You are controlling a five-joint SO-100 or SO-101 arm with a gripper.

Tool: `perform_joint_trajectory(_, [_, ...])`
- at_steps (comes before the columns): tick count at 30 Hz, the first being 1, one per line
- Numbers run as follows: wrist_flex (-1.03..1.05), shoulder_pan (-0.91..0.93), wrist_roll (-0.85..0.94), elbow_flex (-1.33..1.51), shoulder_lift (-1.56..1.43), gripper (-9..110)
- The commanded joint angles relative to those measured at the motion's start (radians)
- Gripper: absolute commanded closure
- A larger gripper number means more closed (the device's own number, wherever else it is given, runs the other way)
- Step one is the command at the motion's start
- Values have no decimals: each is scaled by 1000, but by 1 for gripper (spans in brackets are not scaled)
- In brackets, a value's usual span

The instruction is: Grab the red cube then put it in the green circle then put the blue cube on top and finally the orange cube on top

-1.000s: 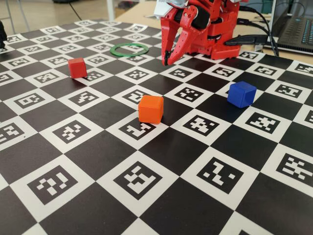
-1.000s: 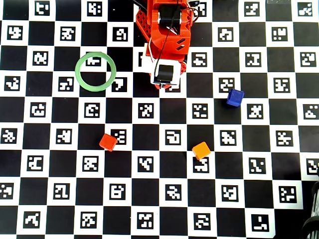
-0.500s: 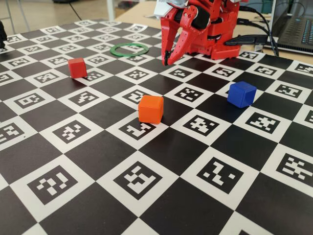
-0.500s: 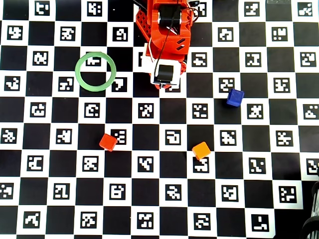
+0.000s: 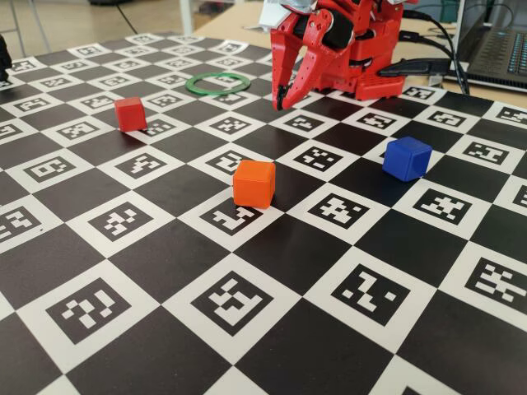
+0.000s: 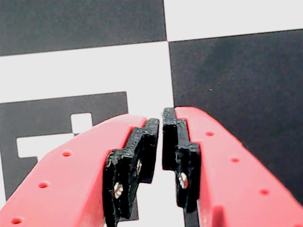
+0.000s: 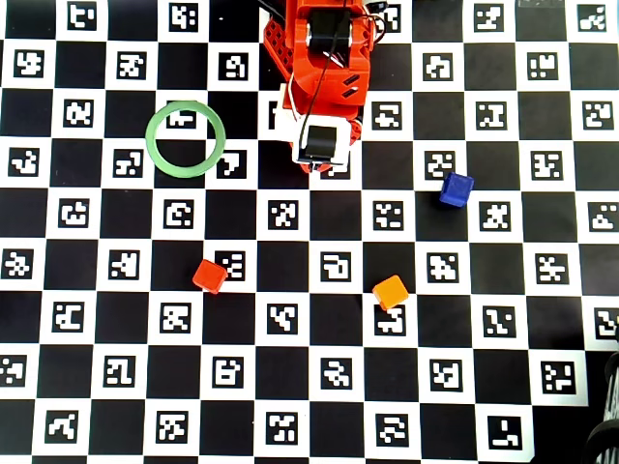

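Wrist view shows the jaws point(image 6: 162, 124) nearly shut, a thin gap between the black pads point(image 6: 142, 151), gripping nothing; the cubes fall outside it. On the checkered worktop point(image 7: 97, 416), overhead, the red cube point(image 7: 209, 276), orange cube point(image 7: 391, 291) and blue cube point(image 7: 456, 188) sit well apart; the green circle point(image 7: 186, 138) is empty. The arm's body hides its fingertips overhead.

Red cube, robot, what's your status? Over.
Fingers shut, empty, near base. Red cube untouched on board; green circle empty. Path clear.
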State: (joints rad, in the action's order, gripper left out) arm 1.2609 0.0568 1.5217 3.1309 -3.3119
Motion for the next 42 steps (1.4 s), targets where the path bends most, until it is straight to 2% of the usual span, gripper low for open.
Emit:
perform_joint_trajectory(1, [110, 6, 5, 38, -46, 108])
perform_joint_trajectory(33, [110, 2, 5, 38, -46, 108])
perform_joint_trajectory(42, [35, 6, -110, 37, -44, 108])
